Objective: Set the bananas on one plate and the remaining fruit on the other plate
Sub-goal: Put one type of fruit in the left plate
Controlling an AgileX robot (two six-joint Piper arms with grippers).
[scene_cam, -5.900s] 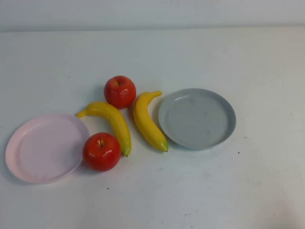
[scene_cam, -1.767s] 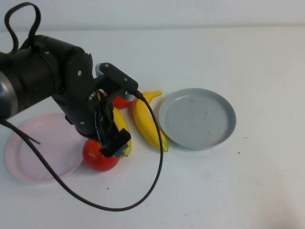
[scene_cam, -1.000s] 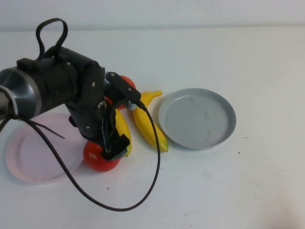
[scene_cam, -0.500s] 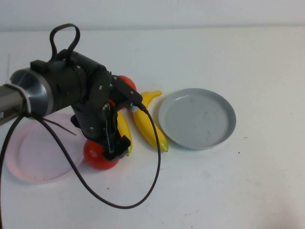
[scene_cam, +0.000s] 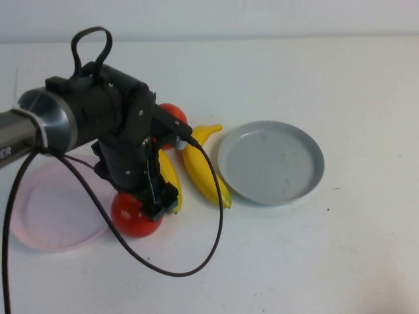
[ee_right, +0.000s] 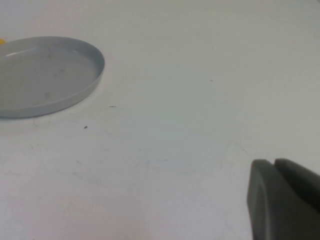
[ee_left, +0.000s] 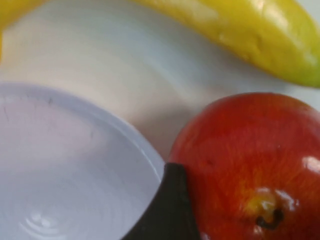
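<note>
Bananas (scene_cam: 204, 170) lengthwise away from robot

White tabletop (scene_cam: 314, 261) filling nearly the whole high view, matte, dotted with small dark specks. Pale wall (scene_cam: 262, 16) along the far edge. Soft, even light, with faint shadows.

The left arm is a matte black housing with small pale screw heads, joined to a silver-grey cylindrical link bearing white lettering. A black cable loops above the housing; another trails in a wide arc. The left tool (scene_cam: 159, 201) is black with dark fingers (ee_left: 167, 210). The right tool (ee_right: 282, 200) shows dark grey fingers.
</note>
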